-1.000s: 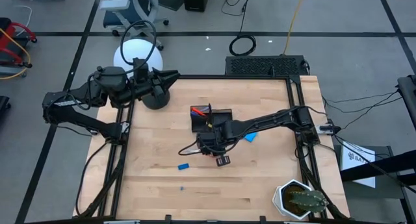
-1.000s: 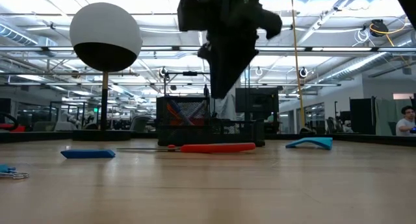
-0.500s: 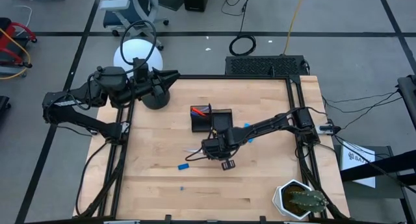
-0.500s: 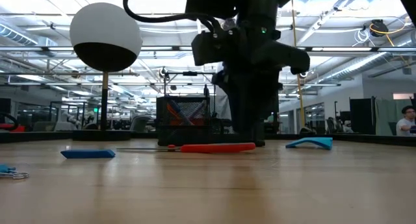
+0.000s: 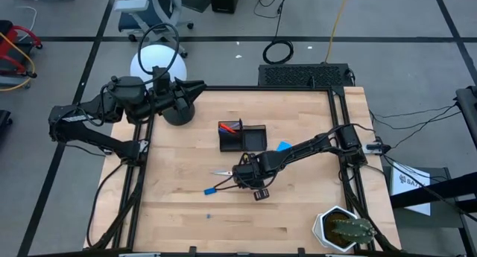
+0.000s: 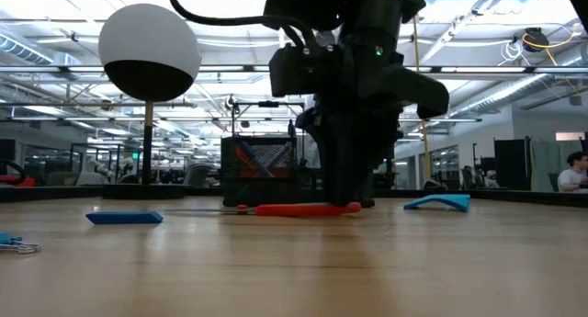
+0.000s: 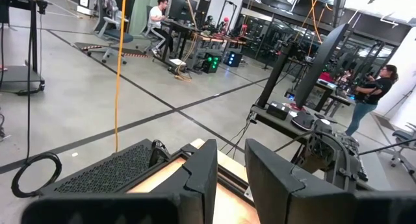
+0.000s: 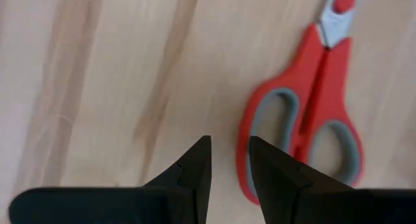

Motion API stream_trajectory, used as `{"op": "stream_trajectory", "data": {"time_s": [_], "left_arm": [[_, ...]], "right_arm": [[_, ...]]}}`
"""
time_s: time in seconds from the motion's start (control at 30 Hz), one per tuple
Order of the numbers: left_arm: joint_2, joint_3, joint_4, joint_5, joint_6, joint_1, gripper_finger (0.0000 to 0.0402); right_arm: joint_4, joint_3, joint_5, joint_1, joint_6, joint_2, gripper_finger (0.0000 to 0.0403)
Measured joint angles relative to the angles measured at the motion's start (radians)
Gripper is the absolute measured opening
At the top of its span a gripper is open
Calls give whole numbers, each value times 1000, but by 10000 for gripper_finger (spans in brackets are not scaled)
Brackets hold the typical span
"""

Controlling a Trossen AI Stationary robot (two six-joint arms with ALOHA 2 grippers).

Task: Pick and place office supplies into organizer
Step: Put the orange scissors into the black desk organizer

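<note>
The red-handled scissors (image 8: 305, 120) lie flat on the wood, their blades (image 5: 221, 171) pointing toward the table's left. My right gripper (image 8: 229, 146) points steeply down, low over the table just beside the handle loops, narrowly open with only bare wood in the gap. In the low view it stands over the scissors (image 6: 299, 209). The black organizer (image 5: 242, 138) stands beyond them with pens in its taller section. A blue pad (image 5: 283, 147) and a small blue piece (image 5: 211, 190) lie on the table. My left gripper (image 7: 231, 165) waits raised at the far left, narrowly open and holding nothing. My right gripper comes from above, slanting down. One fingertip (image 8: 260, 152) stands at the outer rim of the scissors' handle loop (image 8: 246, 130). I cannot tell whether it touches the rim. The scissors lie flat on the table.
A lamp with a white globe (image 5: 156, 63) and a round black base (image 5: 179, 109) stands at the far left corner. A potted cactus (image 5: 346, 229) sits at the near right corner. A tiny blue bit (image 5: 209, 215) lies toward the near edge.
My right gripper has come down and a little toward the table's near edge, from in front of the organizer to just over the scissors' handles. The gap between its fingers looks the same. The scissors have stayed where they were.
</note>
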Motion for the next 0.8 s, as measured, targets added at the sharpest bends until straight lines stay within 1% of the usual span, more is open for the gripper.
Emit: {"op": "stream_trajectory", "data": {"time_s": [0.1,0.3,0.53,0.63,0.7,0.8], "left_arm": [[0,0,0,0,0,0,86],[0,0,0,0,0,0,86],[0,0,0,0,0,0,86],[0,0,0,0,0,0,86],[0,0,0,0,0,0,86],[0,0,0,0,0,0,86]], "right_arm": [[42,-34,-17,2,5,-2,98],[48,-77,-22,0,30,-6,98],[48,-84,-22,0,31,-6,96],[54,-84,-23,-1,31,-6,79],[58,-85,-28,-4,31,-5,57],[73,-85,-79,-14,33,-4,20]]}}
